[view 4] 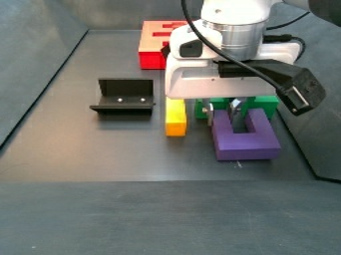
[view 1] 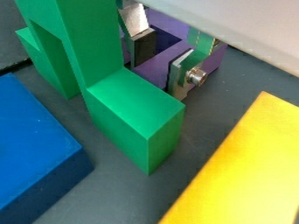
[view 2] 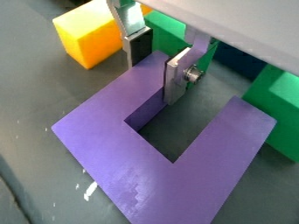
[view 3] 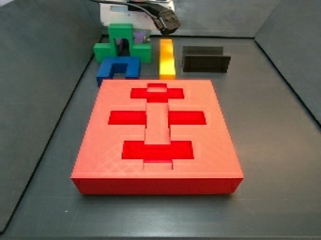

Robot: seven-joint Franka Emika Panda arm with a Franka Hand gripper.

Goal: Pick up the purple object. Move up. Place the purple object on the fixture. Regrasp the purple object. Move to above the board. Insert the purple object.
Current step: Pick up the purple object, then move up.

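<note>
The purple object (view 2: 140, 153) is a flat U-shaped block lying on the grey floor, also seen in a side view (view 4: 246, 141). My gripper (view 2: 156, 63) is lowered over one of its prongs. One finger (view 2: 135, 44) stands outside the prong and the other (view 2: 177, 77) inside the U's opening, both pressed against it. It also shows in the other wrist view (view 1: 162, 59). The black fixture (view 4: 124, 98) stands apart to the side. The red board (view 3: 157, 127) lies flat further off. The purple object is visible in that side view.
A green block (view 1: 105, 79) stands close beside the gripper. A blue U-shaped block (view 3: 119, 67) lies beyond the green block, and a yellow bar (view 4: 176, 115) lies near the purple object. Dark walls enclose the floor.
</note>
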